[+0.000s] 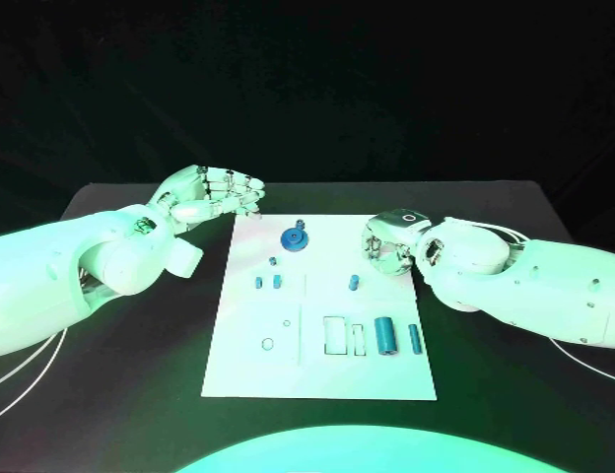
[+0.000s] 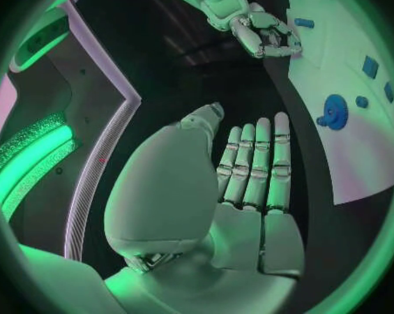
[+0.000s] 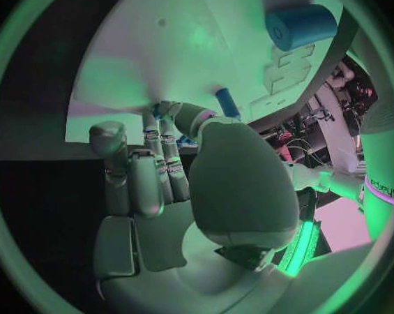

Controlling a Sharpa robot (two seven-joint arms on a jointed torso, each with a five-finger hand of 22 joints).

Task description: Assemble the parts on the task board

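The task board (image 1: 322, 325) is lying in the middle of the black worktop (image 1: 137, 374), its long axis running away from the robot. The left hand (image 1: 211, 194) is hovering just beyond the board's far left corner; its fingers are lying straight and close together, and it is holding nothing. The right hand (image 1: 390, 241) is hanging over the board's right edge with its fingers curled down, apparently gripping nothing. The blue gear (image 1: 295, 238) is sitting near the far end, between the two hands. The small peg (image 1: 352, 284) is lying just before the right hand, so I judge this hand the nearer one. The large cylinder (image 1: 387, 335) is lying lengthwise near the front.
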